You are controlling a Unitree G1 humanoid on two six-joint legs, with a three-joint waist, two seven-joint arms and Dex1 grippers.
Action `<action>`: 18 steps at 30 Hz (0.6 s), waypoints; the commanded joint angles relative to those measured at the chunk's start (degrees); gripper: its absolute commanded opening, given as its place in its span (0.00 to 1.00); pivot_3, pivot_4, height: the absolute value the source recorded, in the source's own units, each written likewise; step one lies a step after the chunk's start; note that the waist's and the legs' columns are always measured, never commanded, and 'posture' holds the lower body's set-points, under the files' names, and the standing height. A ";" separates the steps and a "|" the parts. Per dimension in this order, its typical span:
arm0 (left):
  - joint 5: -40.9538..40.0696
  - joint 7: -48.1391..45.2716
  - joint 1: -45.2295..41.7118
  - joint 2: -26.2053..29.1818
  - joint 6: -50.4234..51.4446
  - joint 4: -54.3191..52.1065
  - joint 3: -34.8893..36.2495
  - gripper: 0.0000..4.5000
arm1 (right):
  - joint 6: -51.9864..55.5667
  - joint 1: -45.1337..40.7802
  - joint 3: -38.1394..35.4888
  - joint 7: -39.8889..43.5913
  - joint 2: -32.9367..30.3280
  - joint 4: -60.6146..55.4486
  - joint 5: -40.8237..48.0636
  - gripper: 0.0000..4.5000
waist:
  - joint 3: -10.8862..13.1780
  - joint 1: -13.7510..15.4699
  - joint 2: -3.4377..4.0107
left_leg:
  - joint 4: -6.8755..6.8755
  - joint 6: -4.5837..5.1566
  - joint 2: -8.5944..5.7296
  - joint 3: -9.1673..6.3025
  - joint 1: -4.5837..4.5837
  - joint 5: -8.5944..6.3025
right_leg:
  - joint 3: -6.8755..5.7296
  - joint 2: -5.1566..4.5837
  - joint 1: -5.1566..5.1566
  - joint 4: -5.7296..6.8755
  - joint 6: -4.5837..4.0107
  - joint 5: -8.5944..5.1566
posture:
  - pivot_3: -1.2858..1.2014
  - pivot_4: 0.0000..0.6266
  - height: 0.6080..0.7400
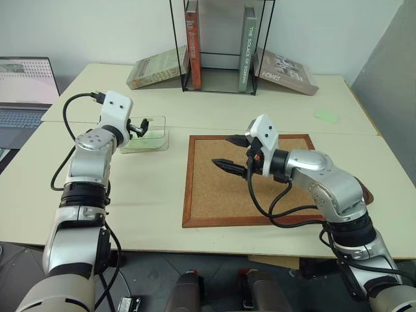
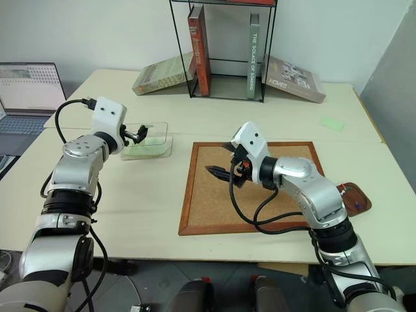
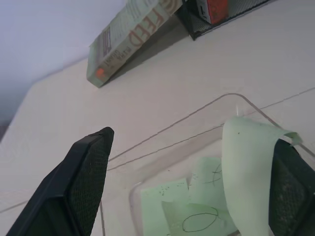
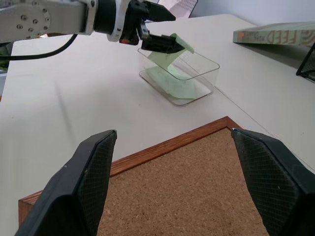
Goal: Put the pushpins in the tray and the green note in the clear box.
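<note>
My left jaws [image 1: 139, 126], wide open upper left, have green note [image 3: 248, 167] stuck over clear box [image 1: 158, 140]; right jaws [image 1: 229, 152] open, empty.

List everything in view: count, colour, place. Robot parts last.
Table: one, cream, under everything.
Corkboard: one, wood-framed, table centre.
Clear box: one, transparent, left of the corkboard.
Green note: one, pale green, stuck to one finger of the left gripper, over the clear box.
Notes in the box: several, pale green, count unclear.
Tray: one, reddish-brown, right of the corkboard, partly behind the right arm.
Loose note: one, mint green, far right of the table.
Books: four; two upright in a black wire rack, two leaning outside it.
Laptop: one, far left.
Left gripper: open, above the clear box.
Right gripper: open, over the corkboard.
</note>
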 commanded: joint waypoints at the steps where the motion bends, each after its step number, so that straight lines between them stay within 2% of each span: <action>1: 1.04 1.42 -0.04 0.33 -1.40 -4.38 0.63 0.93 | -1.17 -0.01 -1.99 0.04 -0.34 -2.13 0.35 0.87 | 0.00 0.00 0.00 | 0.00 0.00 0.00 0.00 0.00 0.00 | 0.00 0.00 0.00 0.00 0.00 0.00 | 0.52 0.24 1.00; 10: -0.79 0.55 3.22 -2.35 8.10 -19.37 1.21 0.93 | -1.06 2.39 -4.26 1.91 -2.93 -4.02 1.84 0.87 | 0.00 0.03 0.00 | 0.01 0.00 -0.02 0.01 -0.02 0.00 | 0.02 -0.02 0.02 -0.02 0.00 0.00 | 0.52 0.24 1.00; 14: 0.36 2.73 4.54 -2.09 9.18 -18.78 2.15 0.93 | -0.95 3.64 -4.94 2.24 -3.65 -4.63 2.09 0.87 | 0.00 -0.10 0.00 | 0.00 0.00 0.00 -0.01 0.04 0.00 | 0.02 0.01 0.03 0.01 0.01 0.00 | 0.52 0.24 1.00; 18: -2.02 5.35 4.54 -3.31 10.28 -15.67 5.82 0.93 | -0.85 4.34 -4.88 2.27 -4.19 -5.01 2.21 0.87 | 0.00 -0.23 0.00 | -0.01 0.00 0.04 0.03 0.13 0.00 | 0.01 0.04 0.07 0.04 0.01 -0.01 | 0.52 0.24 1.00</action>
